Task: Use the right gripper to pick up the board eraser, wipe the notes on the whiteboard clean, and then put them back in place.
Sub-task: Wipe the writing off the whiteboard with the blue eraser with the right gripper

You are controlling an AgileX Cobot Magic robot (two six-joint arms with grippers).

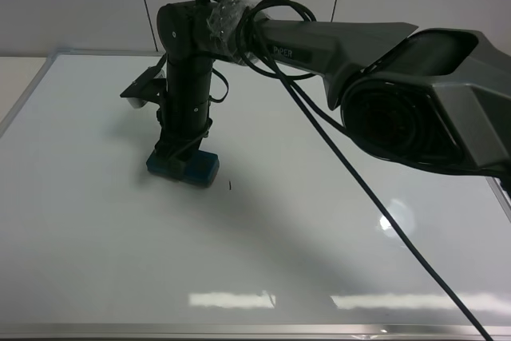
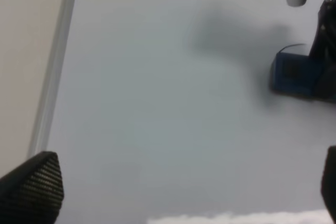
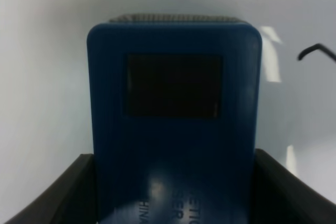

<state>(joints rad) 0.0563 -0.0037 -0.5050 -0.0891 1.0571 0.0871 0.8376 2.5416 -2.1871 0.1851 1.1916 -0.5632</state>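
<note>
The blue board eraser (image 1: pixel 194 168) lies flat on the whiteboard (image 1: pixel 319 237), left of the middle. My right gripper (image 1: pixel 179 152) points straight down on it, shut on it. In the right wrist view its black fingers (image 3: pixel 63 195) press both long sides of the board eraser (image 3: pixel 173 103). Of the notes, a short black stroke (image 1: pixel 229 186) shows just right of the eraser, and a thin curved line (image 3: pixel 316 51) shows in the right wrist view. My left gripper (image 2: pixel 178 192) hovers open over bare board, with the board eraser (image 2: pixel 291 74) far from it.
The dark arm lettered PIPER (image 1: pixel 335 45) stretches from the right across the back of the board. A black cable (image 1: pixel 383 213) hangs from it over the right half. The silver frame (image 1: pixel 239 330) borders the board, and a beige surface (image 2: pixel 26 51) lies beyond its left edge.
</note>
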